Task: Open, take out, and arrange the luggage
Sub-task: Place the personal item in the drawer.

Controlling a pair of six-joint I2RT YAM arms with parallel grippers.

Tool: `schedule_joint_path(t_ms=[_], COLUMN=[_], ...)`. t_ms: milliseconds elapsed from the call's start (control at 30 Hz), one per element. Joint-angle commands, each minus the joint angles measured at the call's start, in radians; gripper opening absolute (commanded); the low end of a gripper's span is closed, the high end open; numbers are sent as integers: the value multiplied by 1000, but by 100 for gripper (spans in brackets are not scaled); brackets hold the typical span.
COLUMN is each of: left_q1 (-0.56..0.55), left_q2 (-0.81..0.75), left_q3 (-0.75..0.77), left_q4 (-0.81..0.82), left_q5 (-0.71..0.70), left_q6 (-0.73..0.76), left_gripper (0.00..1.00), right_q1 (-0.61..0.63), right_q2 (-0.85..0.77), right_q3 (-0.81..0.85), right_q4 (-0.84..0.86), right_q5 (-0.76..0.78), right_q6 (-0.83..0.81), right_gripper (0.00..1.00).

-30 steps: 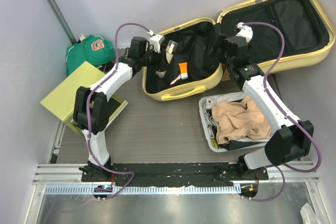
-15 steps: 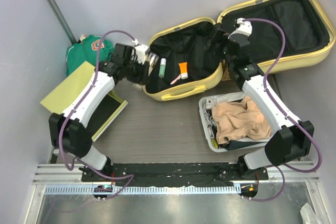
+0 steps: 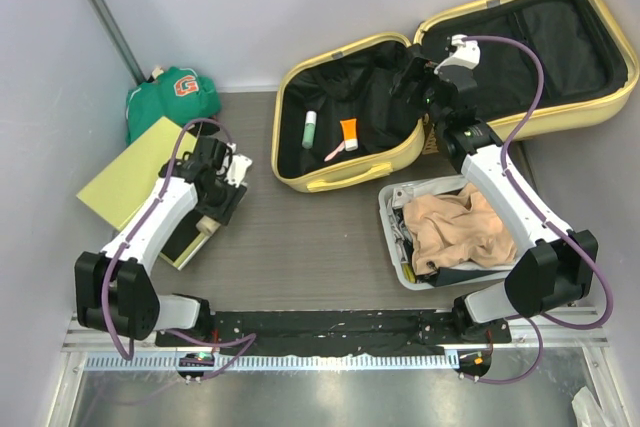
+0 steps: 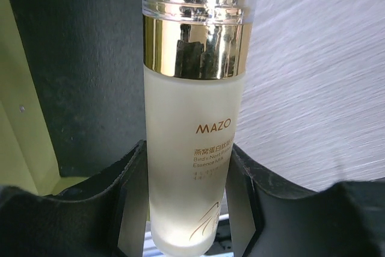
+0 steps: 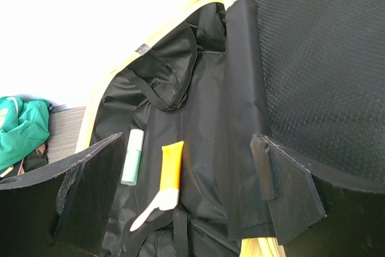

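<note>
Left hand (image 3: 214, 207) carried bottle (image 4: 191, 148) away; luggage (image 3: 340, 175) lies open, stretched left-right.

Overhead light: bright, even and diffuse.
Shadows: soft and faint, lying just under the arms on the desk (image 3: 300, 237).
Glare: a dull sheen on the metal strip (image 3: 330, 397) at the near edge; the bottle (image 4: 189, 148) has a gold collar (image 4: 194, 46) that mirrors dark shapes.
Blur: the desk grain beside the bottle smears into streaks, while its print stays sharp.
Exposure, right wrist: the wall (image 5: 90, 28) is blown out white and the luggage (image 5: 204, 118) lining is dark; the fingers (image 5: 90, 197) are slightly soft.
</note>
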Motion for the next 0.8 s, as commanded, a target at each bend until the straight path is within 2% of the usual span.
schedule_joint_path(t_ms=[0,300,533,633,667,700,767], left_q1=[72,123,177,177,178,178,180], left_q2=[-52,-93,-202,-201,-198,-188,-176], left_q3=[-46,-129,-253,-261,-259,-259,-252], left_q4=[29,97,176,192,196,203,204], left_q5=[-67,-177,-181,-190,-194,-202,-208], left_q6=[82,170,207,194,187,184,185], left_gripper=[0,0,1,11,18,29,35], right_q1=[4,4,4,4,4,4,4], right_q2=[-20,-26,-38,-31,-26,-24,-18], right_q3=[10,8,-3,5,8,10,14], right_q4=[61,61,61,61,61,61,63], right_q5=[-25,-16,-7,-16,-18,-19,-21], right_q6=[-12,-3,6,18,21,21,23], right_gripper=[96,96,96,96,96,96,96])
